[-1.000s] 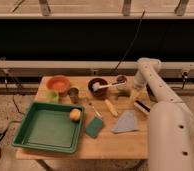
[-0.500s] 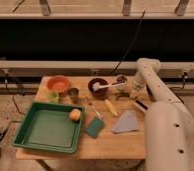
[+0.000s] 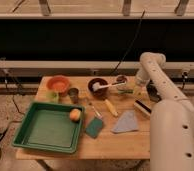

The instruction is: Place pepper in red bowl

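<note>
Green and thin, the pepper [image 3: 125, 91] hangs just over the back right of the wooden bench [image 3: 115, 146], just right of the dark bowl [image 3: 96, 90] with the white spoon [image 3: 108, 85]. The pincer [image 3: 135, 90] hangs low right at the pepper. It is shut, holding the pepper. The red bowl [image 3: 58, 84] sits at the back left, well apart from the pepper. A green tray [image 3: 44, 131] in front holds an orange fruit [image 3: 75, 115].

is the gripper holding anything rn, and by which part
The pepper, but by which part cannot be told: the gripper is low at the back right of the table, shut on the pepper.
</note>
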You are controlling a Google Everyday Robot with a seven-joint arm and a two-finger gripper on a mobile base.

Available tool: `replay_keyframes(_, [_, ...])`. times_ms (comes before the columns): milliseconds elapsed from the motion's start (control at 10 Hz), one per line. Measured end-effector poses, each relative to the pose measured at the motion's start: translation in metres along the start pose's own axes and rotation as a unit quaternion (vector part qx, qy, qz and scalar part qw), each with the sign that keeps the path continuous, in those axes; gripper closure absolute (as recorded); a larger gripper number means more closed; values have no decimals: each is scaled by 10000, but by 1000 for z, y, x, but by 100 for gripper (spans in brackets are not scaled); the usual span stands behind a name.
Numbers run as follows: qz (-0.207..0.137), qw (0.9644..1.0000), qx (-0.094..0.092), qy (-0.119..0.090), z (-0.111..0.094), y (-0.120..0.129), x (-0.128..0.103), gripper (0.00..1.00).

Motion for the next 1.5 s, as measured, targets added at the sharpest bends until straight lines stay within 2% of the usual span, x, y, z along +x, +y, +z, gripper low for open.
replay_keyframes(300, [-431, 9990, 112, -74, -59, 10, -4, 100])
replay_keyframes(600, [-914, 9954, 175, -210, -86, 35, -15, 100])
replay_keyframes(800, [-1154, 9925, 172, -362, -92, 52, -34, 100])
replay_keyframes(1200, [-1710, 9818, 132, -821, -100, 94, -109, 100])
replay_keyframes(1300, [-1849, 9781, 115, -951, -102, 104, -130, 100])
replay_keyframes(1500, [-2061, 9723, 103, -1097, -104, 116, -158, 100])
